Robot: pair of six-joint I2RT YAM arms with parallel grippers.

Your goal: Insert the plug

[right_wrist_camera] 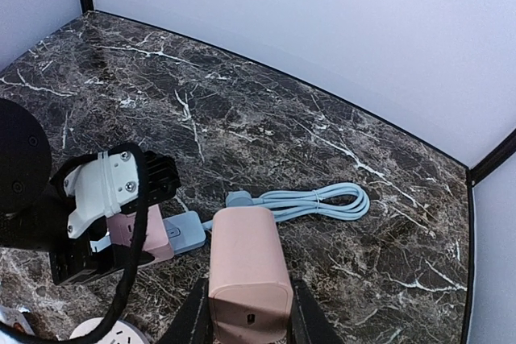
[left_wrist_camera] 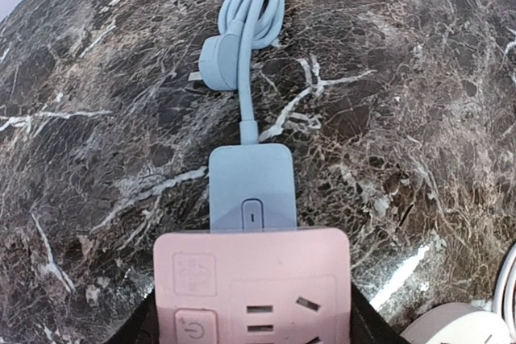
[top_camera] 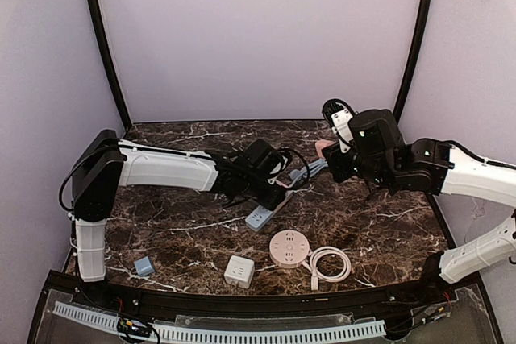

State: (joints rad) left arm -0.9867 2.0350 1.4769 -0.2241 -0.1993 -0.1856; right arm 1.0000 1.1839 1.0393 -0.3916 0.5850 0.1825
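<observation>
Top view, step: the right gripper (top_camera: 332, 157) is holding the pink plug (top_camera: 324, 148) clamped tight between its fingers, up off the table (top_camera: 379, 231). The left gripper (top_camera: 272, 188) is straddling the pink socket block (top_camera: 279, 196), which is sitting on the blue power strip (top_camera: 258, 217).
Left wrist view, fingers: one dark finger (left_wrist_camera: 143, 328) is standing at each side of the socket block; I cannot tell whether they are pressing it. Ahead of the fingertips, the strip's blue cable (left_wrist_camera: 258, 6) is trailing off.
Right wrist view, plug: it is sitting pinched between the fingers, and the socket block is lying ahead and to their left (well apart for now).
Next move, as I judge it: steadying the block, then bringing the plug over its slots, prongs squared.
Hidden: the plug's prongs are not showing in any view, and the lower edge of the left wrist view is cutting off the slots.
</observation>
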